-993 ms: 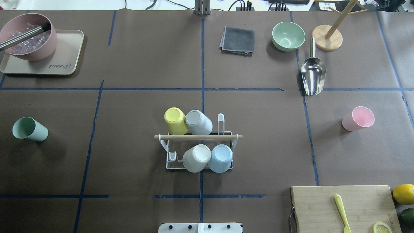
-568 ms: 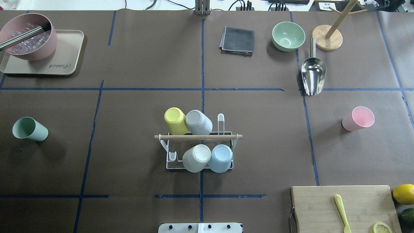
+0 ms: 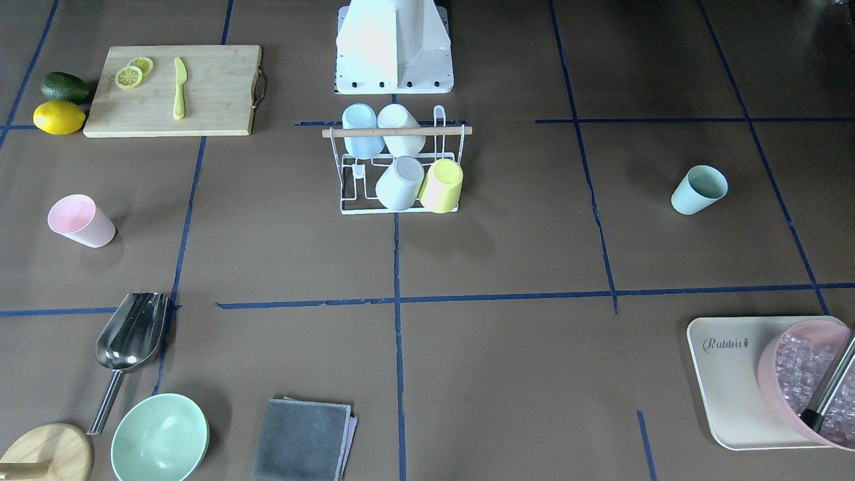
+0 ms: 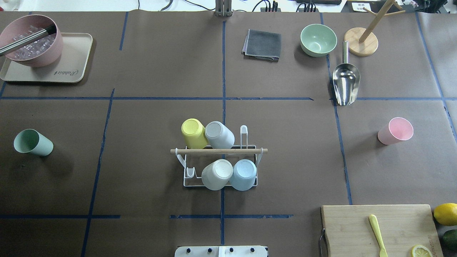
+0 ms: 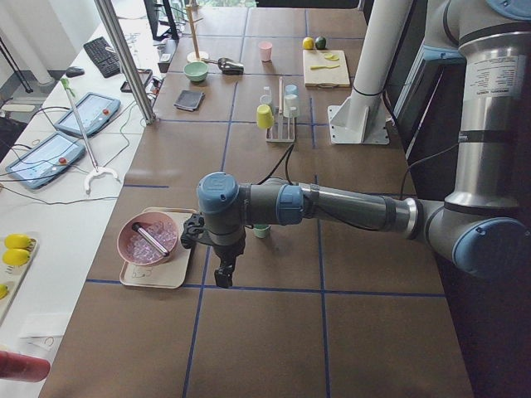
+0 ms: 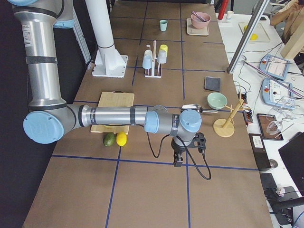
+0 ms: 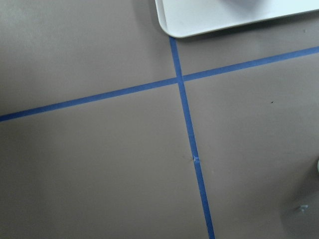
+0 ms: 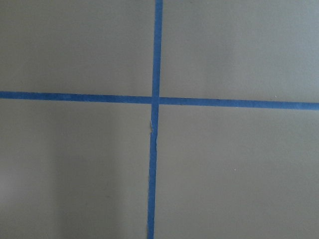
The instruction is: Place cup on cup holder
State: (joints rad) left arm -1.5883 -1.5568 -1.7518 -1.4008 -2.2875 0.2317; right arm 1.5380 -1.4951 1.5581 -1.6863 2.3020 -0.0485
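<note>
The white wire cup holder [image 4: 219,151] with a wooden rod stands mid-table and also shows in the front view [image 3: 397,131]. It holds several upturned cups: yellow [image 4: 193,132], grey [image 4: 218,134], cream [image 4: 216,174] and light blue [image 4: 244,174]. A green cup [image 4: 33,142] stands alone on the left, and a pink cup [image 4: 395,131] on the right. My left gripper [image 5: 226,274] hangs over the table's left part, near the tray. My right gripper [image 6: 178,161] hangs over the right part. I cannot tell whether either is open. The right wrist view shows only the table; the left also shows a corner of the tray.
A tray [image 4: 71,57] with a pink bowl of ice [image 4: 30,40] is at the far left. A grey cloth [image 4: 262,44], green bowl [image 4: 318,39], metal scoop [image 4: 345,84] and wooden stand [image 4: 361,41] lie at the far right. A cutting board [image 4: 357,228] is at the near right.
</note>
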